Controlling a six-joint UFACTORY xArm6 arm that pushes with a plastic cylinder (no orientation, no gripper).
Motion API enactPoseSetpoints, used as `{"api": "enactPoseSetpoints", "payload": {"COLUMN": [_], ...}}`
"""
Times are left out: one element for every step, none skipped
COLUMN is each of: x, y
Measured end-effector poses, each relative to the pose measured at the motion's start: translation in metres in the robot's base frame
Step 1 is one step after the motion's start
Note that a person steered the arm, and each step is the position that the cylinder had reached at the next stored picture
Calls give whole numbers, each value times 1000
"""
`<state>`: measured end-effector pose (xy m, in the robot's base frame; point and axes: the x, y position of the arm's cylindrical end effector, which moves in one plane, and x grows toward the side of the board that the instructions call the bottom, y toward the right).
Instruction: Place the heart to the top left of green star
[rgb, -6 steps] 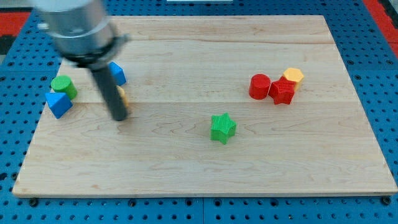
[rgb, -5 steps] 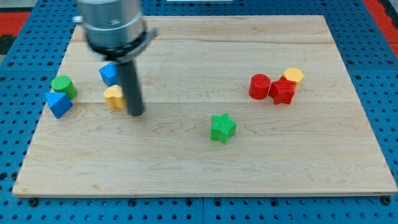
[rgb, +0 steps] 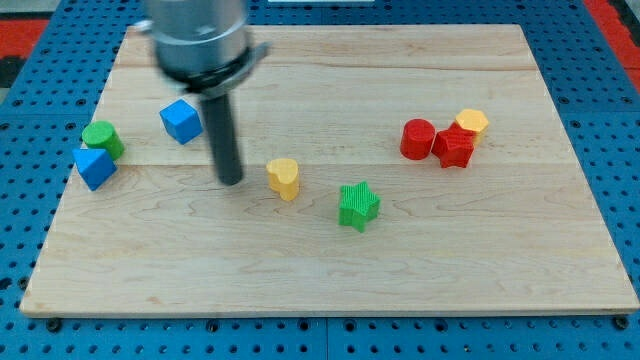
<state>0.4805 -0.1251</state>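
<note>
The yellow heart (rgb: 284, 178) lies on the wooden board (rgb: 330, 270), left of and slightly above the green star (rgb: 358, 205), a small gap apart. My tip (rgb: 231, 181) rests on the board just to the left of the heart, not touching it. The dark rod rises from the tip to the grey arm body at the view's top left.
A blue cube (rgb: 181, 120) lies up-left of my tip. A green cylinder (rgb: 101, 138) and a blue triangular block (rgb: 93, 166) sit at the board's left edge. A red cylinder (rgb: 417, 138), a red star (rgb: 454, 147) and a yellow hexagon (rgb: 471, 123) cluster at the right.
The yellow heart has slid right, from beside the blue cube to close to the green star. My tip has moved a little to the right.
</note>
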Motion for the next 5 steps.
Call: {"api": "enactPoseSetpoints", "payload": {"x": [11,-76,-81,-53,-28], "y": [42,107,159,75,34]}}
